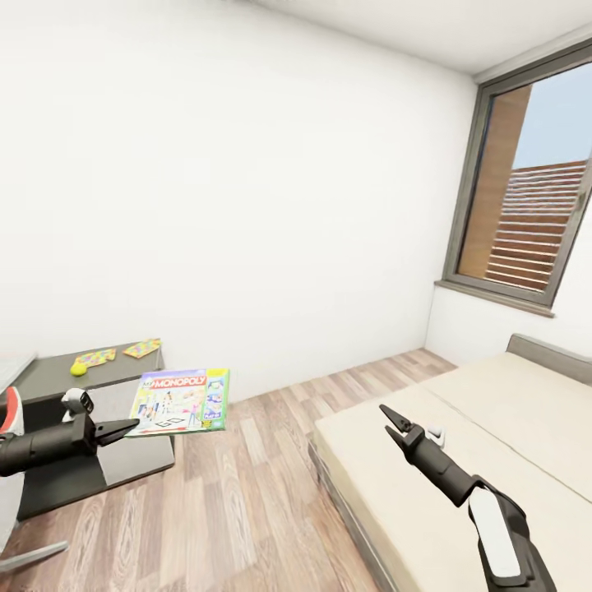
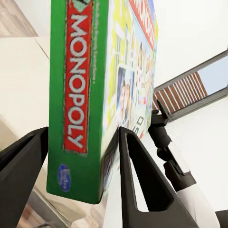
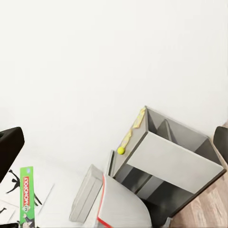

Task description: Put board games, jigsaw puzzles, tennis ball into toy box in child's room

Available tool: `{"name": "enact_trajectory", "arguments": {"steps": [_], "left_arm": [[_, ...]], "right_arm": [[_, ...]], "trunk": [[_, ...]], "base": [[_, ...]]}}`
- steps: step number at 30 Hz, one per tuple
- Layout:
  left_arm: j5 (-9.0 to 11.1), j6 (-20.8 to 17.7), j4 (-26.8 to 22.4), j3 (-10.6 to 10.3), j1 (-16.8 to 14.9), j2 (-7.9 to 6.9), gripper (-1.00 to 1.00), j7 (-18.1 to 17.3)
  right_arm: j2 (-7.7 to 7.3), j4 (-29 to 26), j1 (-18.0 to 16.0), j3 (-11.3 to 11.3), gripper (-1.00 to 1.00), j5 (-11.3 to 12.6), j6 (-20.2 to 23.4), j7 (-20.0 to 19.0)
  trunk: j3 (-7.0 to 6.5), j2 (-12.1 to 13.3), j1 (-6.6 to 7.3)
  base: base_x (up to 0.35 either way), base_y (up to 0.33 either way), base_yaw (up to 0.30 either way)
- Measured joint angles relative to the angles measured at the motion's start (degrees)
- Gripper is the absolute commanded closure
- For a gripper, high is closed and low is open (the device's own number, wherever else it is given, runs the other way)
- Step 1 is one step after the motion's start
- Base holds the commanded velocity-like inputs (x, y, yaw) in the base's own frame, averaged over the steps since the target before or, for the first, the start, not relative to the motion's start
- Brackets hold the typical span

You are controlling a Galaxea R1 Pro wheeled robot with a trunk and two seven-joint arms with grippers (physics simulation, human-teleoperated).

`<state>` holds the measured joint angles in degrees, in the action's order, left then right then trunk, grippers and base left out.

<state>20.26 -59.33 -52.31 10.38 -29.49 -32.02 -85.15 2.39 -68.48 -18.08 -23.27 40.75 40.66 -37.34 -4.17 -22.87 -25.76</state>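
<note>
At the far left, the table [image 1: 49, 374] carries the tennis ball [image 1: 78, 368] and two jigsaw puzzles [image 1: 141, 348]. Your left gripper [image 1: 123, 428] is clamped on the edge of the Monopoly board game [image 1: 182, 400], holding it level in the air between table and bed [image 1: 493, 427]. You look to be mid-carry; next, bring it over the toy box and lower it in. The left wrist view shows both fingers [image 2: 135, 175] pressing the box's faces. Your right gripper [image 1: 393, 419] hangs empty over the bed, jaws parted. Its wrist view shows the table's open compartments.
</note>
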Motion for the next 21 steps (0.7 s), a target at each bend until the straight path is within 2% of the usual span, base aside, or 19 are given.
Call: {"name": "enact_trajectory", "arguments": {"steps": [18,21], "left_arm": [[-0.08,0.00,0.00,-0.02,0.00,0.12,1.00,0.05],[-0.03,-0.01,0.00,0.00,-0.01,0.12,1.00,0.05]], "right_arm": [[0.02,0.64,0.00,-0.02,-1.00,-0.05,0.00,0.00],[0.02,0.63,0.00,-0.02,-1.00,-0.06,0.00,-0.02]], "trunk": [[-0.71,0.00,0.00],[-0.78,0.00,0.00]], "base": [[0.000,0.000,0.265],[0.000,0.000,0.140]]}}
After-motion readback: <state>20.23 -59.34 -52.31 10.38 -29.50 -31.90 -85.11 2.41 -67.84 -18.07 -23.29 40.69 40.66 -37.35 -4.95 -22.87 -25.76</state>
